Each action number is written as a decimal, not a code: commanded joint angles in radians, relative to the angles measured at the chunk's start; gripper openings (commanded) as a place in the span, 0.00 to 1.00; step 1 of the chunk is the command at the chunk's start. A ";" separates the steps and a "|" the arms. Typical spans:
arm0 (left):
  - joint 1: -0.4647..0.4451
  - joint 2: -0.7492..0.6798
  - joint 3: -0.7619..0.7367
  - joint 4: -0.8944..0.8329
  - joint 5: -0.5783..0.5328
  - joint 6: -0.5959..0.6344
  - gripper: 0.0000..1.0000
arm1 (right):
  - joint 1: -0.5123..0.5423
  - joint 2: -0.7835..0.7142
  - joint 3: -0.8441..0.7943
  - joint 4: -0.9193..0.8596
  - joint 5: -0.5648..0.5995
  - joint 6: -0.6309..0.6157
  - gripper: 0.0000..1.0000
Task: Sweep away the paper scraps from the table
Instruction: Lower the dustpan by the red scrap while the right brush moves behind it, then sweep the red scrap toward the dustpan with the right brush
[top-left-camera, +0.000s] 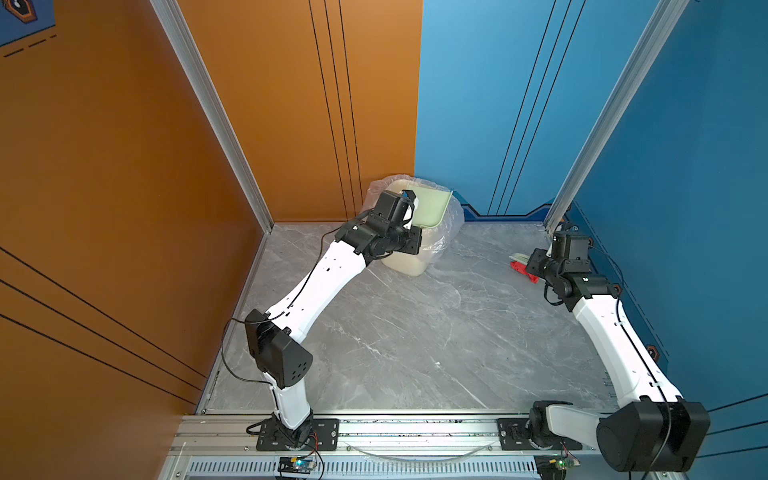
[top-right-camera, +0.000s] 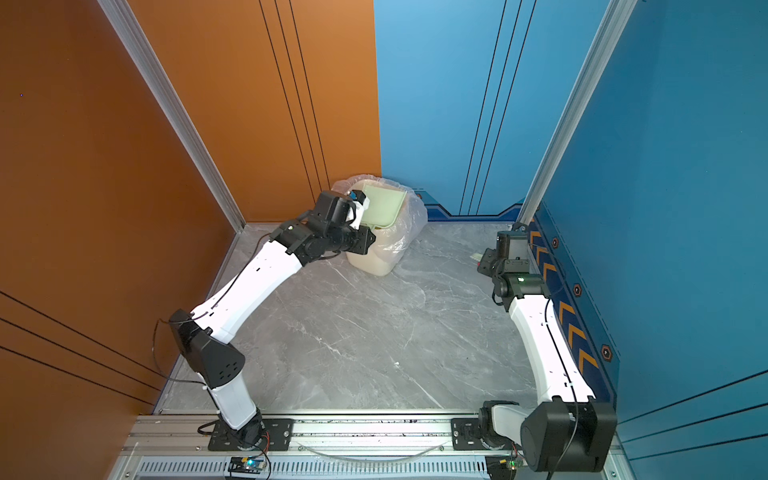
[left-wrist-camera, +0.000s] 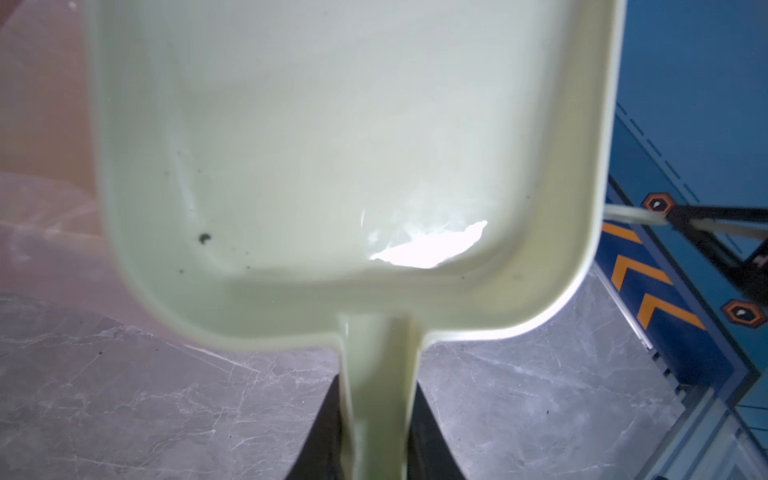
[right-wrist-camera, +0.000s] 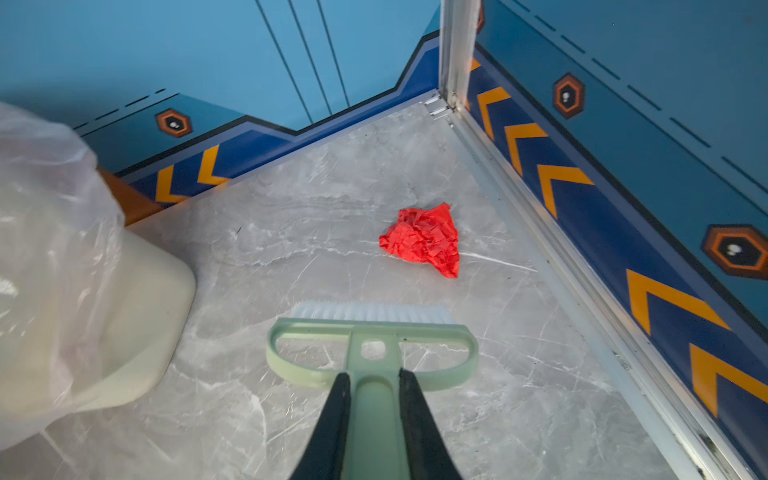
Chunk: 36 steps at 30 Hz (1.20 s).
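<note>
Remaining on the table (top-left-camera: 415, 332): one red scrap (right-wrist-camera: 422, 239) is seen, near the far right corner, close to the side rail (right-wrist-camera: 540, 232). No others are made out. (K.)

Noted. Which arm is nearer? (M.)

The right. The right gripper (right-wrist-camera: 374, 374) is pinched on the brush (right-wrist-camera: 370, 332) handle. The bristles are turned toward the scrap, which lies just ahead of them, apart and untouched. From the gripper it is found along the handle's line, a shade toward the rail. (K.)

Long axis of the scrap? (M.)

None is clearly shown; it is a crumpled, roughly three-cornered wad. The bristle row is set crosswise to the handle and looks wider than the wad. (K.)

And the left? (M.)

The left gripper (left-wrist-camera: 376, 380) is clamped on the dustpan (left-wrist-camera: 332, 145) handle. The dustpan is held at the mouth of the bin (top-left-camera: 409, 259), well apart from the scrap, and looks empty. (K.)

Judgement? (M.)

The scrap is best reached past and drawn back out of the corner. Pushed forward, it would likely be driven against the rail. The dustpan is needed alongside first. (K.)
</note>
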<state>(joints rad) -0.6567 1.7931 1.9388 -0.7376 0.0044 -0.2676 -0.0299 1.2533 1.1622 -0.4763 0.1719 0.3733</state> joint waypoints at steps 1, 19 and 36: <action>-0.070 -0.029 -0.028 -0.019 -0.105 0.099 0.00 | -0.031 0.040 0.024 0.057 0.111 0.068 0.00; -0.221 0.005 -0.147 -0.005 -0.117 0.156 0.00 | -0.088 0.197 -0.006 0.282 0.244 0.143 0.00; -0.230 -0.012 -0.435 0.163 0.026 0.092 0.00 | -0.088 0.389 0.050 0.278 0.276 0.124 0.00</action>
<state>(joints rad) -0.8776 1.7893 1.5269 -0.6086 -0.0032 -0.1555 -0.1188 1.6234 1.1736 -0.1932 0.4030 0.4988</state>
